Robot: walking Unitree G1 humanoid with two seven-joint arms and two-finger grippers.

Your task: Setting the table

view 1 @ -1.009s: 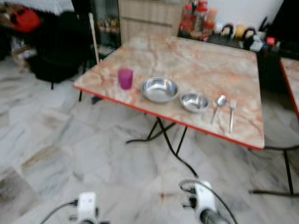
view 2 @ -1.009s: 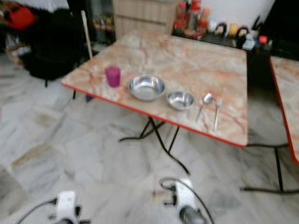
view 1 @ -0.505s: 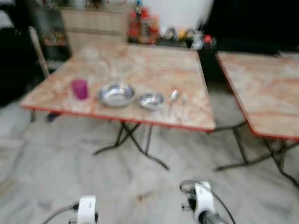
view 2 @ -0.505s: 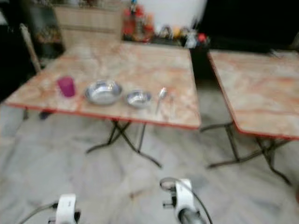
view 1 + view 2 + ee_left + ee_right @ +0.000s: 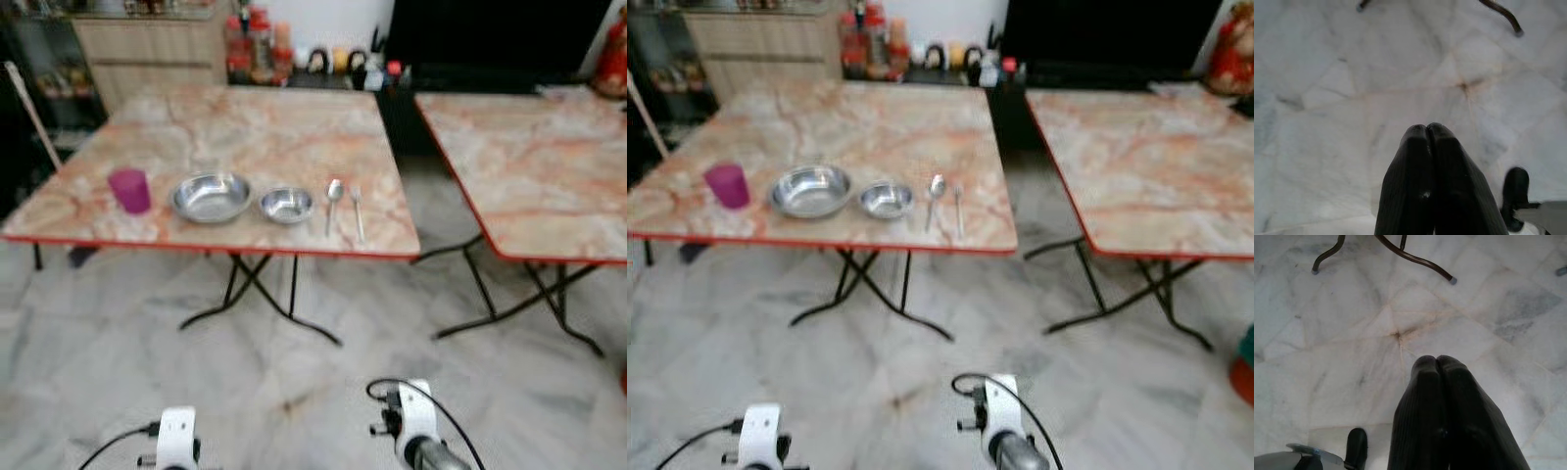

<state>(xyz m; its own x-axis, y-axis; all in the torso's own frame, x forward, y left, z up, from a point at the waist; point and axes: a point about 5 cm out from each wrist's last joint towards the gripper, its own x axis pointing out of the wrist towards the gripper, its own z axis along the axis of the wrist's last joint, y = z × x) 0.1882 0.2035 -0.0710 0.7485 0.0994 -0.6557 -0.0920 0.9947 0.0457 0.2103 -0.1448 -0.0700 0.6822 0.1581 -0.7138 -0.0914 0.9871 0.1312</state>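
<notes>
- Nothing on the table had shifted since the earlier pictures; only the camera had swung, bringing the second table (image 5: 529, 166) into fuller view on the right.
- Along the near edge of the marble-patterned table (image 5: 245, 117) stood a row: a purple cup (image 5: 129, 190) at the left, then a large steel bowl (image 5: 210, 197), a smaller steel bowl (image 5: 287, 205), a spoon (image 5: 333, 201) and a fork (image 5: 358, 211) just beside it.
- Bottles and jars (image 5: 257, 47) crowded a counter beyond the table.
- The left gripper (image 5: 1428, 129) hung low over the marble floor (image 5: 1327, 98), its fingers pressed together and holding nothing.
- The right gripper (image 5: 1437, 360) hung likewise over the floor, fingers closed and empty.
</notes>
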